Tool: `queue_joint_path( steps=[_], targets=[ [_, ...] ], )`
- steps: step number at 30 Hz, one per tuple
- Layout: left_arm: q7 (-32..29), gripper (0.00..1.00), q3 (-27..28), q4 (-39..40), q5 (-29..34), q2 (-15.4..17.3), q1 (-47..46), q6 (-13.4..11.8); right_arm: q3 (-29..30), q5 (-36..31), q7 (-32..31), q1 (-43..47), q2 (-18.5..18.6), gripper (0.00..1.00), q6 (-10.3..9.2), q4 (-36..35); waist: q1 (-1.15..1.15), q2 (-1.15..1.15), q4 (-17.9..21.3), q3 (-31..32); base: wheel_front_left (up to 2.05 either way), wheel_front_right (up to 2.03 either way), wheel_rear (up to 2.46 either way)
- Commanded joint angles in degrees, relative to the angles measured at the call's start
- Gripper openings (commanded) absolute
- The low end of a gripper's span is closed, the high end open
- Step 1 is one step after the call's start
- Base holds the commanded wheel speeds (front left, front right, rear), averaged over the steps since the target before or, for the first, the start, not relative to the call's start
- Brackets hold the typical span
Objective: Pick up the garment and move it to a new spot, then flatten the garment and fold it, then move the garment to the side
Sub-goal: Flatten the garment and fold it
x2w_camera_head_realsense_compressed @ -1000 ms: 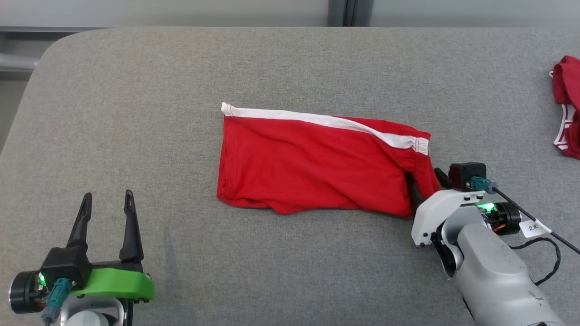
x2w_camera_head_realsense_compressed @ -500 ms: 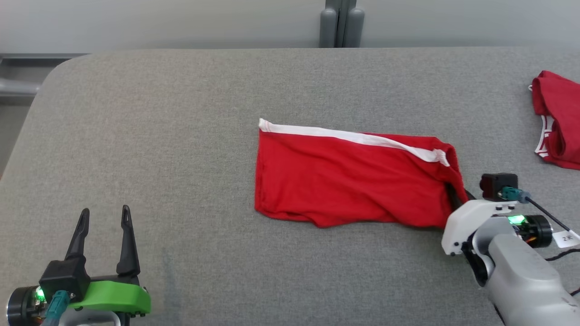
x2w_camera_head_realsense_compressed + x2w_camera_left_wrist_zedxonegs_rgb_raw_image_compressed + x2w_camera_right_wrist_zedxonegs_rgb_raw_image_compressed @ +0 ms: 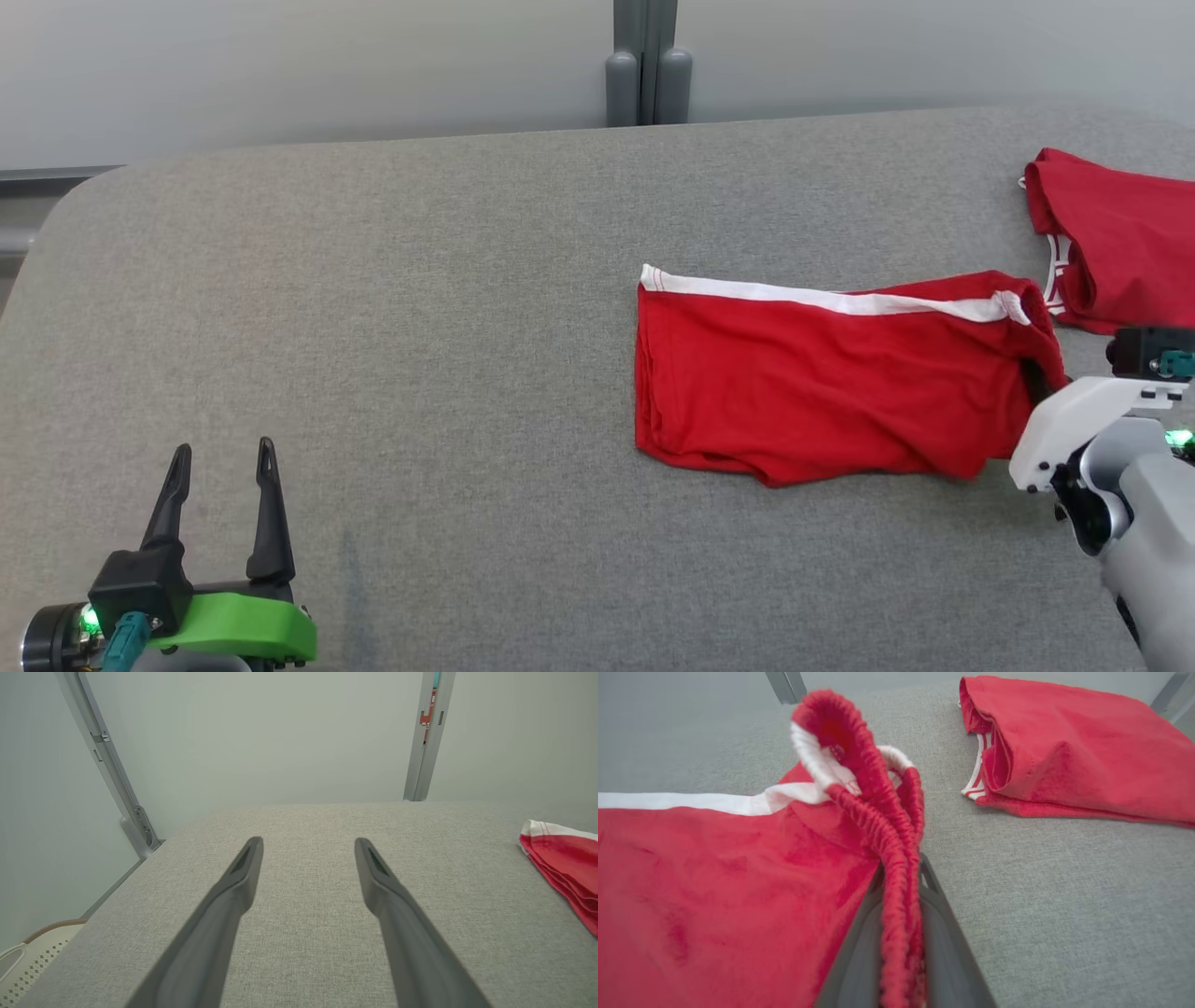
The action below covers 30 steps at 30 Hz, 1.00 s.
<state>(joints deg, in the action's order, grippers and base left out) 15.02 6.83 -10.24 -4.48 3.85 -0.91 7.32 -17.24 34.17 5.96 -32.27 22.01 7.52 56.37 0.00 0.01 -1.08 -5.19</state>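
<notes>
A: Where is the garment [image 3: 822, 383] relative to the arms?

B: It lies folded on the grey surface [image 3: 373, 327], right of centre, with its long axis running left to right across the head view. The white stripe runs along its far edge. The right end effector [image 3: 1034, 383] is clamped on the gathered waistband [image 3: 878, 826] at the garment's right end, so the whole cloth trails off to the robot's left from that grip.

A: And the other arm?

B: The left end effector [image 3: 222, 457] hovers well above the table at the near left, fingers apart and holding nothing, well away from the cloth. The right arm is plainly the nearer one.

A: Anything in the way?

B: A second red garment [image 3: 1111, 243], folded, sits near the far right edge, just beyond the pinched waistband, with a narrow strip of bare surface between them. I judge this the sideways move. A drag further right could run into that pile, and only one end is held, so the fold may slip.
</notes>
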Motion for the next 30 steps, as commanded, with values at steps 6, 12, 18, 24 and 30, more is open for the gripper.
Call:
queue_joint_path(
  steps=[6, 12, 18, 24, 30],
  targets=[
    [0.16, 1.0, 0.0, -0.51, -0.65, -0.26, 0.74, 0.14, -2.1, 10.8, -7.33, 1.55, -1.8, 0.0, -0.06, -10.14, 0.0, -0.01, 0.72, 0.42, 0.0, 0.0, 0.0],
    [0.16, 1.0, -0.45, -0.3, -0.53, -0.49, 0.86, 0.15, -4.43, 16.37, -11.63, 2.31, -2.94, 0.0, -0.04, -19.94, 0.0, -0.01, 0.77, 0.81, 0.0, 0.0, 0.0],
    [0.16, 1.0, -1.23, -0.67, -0.76, -0.66, -0.7, 0.17, -6.2, 16.55, -13.11, 1.09, -5.51, 0.0, -0.04, -24.99, 0.0, -0.01, -0.13, 0.22, 0.0, 0.0, 0.0],
    [0.16, 1.0, -2.21, -0.82, -1.1, -0.78, -2.08, 0.17, -7.99, 12.88, -11.75, -0.38, -9.72, 0.0, -0.04, -23.77, 0.0, -0.01, -1.91, -1.16, 0.0, 0.0, 0.0],
    [0.16, 1.0, -2.55, -0.95, -1.55, -0.86, -3.48, 0.18, -8.72, 8.95, -9.08, -2.03, -13.41, 0.0, -0.04, -18.19, 0.0, -0.01, -3.8, -2.76, 0.0, 0.0, 0.0]
  ],
)
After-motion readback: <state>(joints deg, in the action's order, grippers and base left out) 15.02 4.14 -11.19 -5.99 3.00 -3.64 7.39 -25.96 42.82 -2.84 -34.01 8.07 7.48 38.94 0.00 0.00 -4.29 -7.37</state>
